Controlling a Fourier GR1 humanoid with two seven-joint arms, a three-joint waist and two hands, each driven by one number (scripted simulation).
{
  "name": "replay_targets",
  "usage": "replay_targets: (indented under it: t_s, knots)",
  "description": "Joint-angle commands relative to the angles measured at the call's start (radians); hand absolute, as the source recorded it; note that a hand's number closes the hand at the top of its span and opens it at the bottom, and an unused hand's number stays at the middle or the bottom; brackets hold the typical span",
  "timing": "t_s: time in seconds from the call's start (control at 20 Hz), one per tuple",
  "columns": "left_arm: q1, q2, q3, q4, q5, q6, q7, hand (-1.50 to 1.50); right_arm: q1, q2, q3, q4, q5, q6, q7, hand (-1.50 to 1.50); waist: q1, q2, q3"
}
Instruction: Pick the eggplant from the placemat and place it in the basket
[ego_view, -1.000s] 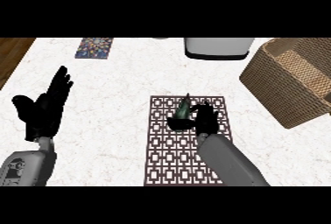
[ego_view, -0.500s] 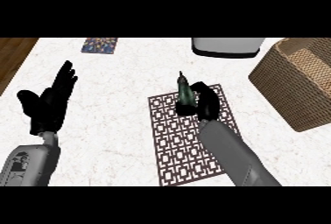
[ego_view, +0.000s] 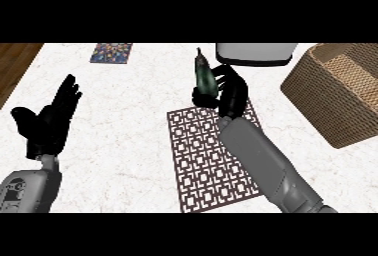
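My right hand (ego_view: 227, 90) is shut on the dark green eggplant (ego_view: 203, 75), which stands nearly upright with its stem tip pointing away from me. Hand and eggplant hang above the far end of the dark red patterned placemat (ego_view: 210, 160). The woven basket (ego_view: 339, 90) stands to the right, apart from the hand. At the left, my left hand (ego_view: 48, 122) rests open with its fingers up.
A white container (ego_view: 255, 54) stands at the far edge just behind the eggplant. A small colourful mat (ego_view: 112, 52) lies at the far left. The counter's wooden edge (ego_view: 15, 60) shows at the far left corner.
My right hand has lifted the eggplant off the placemat and carried it up and away from me. The left hand has stayed resting.
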Motion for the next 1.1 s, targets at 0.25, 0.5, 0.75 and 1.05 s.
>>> replay_targets:
  t_s: [0.25, 0.5, 0.75, 1.05]
  knots:
    - [0.05, -0.009, 0.012, -0.043, -0.016, 0.022, 0.021, 0.0, -0.273, -0.052, -0.06, 0.114, 0.119, -0.036, 0.254, 1.5, -0.035, -0.014, -0.002]
    - [0.068, 0.013, 0.034, -0.055, 0.007, -0.012, 0.014, 0.0, -0.334, -0.123, -0.15, 0.099, 0.115, -0.067, 0.28, 1.5, -0.034, -0.013, -0.001]
    - [0.06, -0.017, -0.011, -0.103, -0.039, 0.018, 0.05, 0.0, -0.395, -0.179, -0.207, 0.217, 0.15, -0.062, 0.267, 1.5, -0.02, -0.005, -0.001]
    - [0.008, -0.016, 0.009, -0.026, -0.034, 0.004, 0.018, 0.0, -0.453, -0.289, -0.246, 0.332, 0.175, 0.02, 0.268, 1.5, -0.021, 0.0, -0.001]
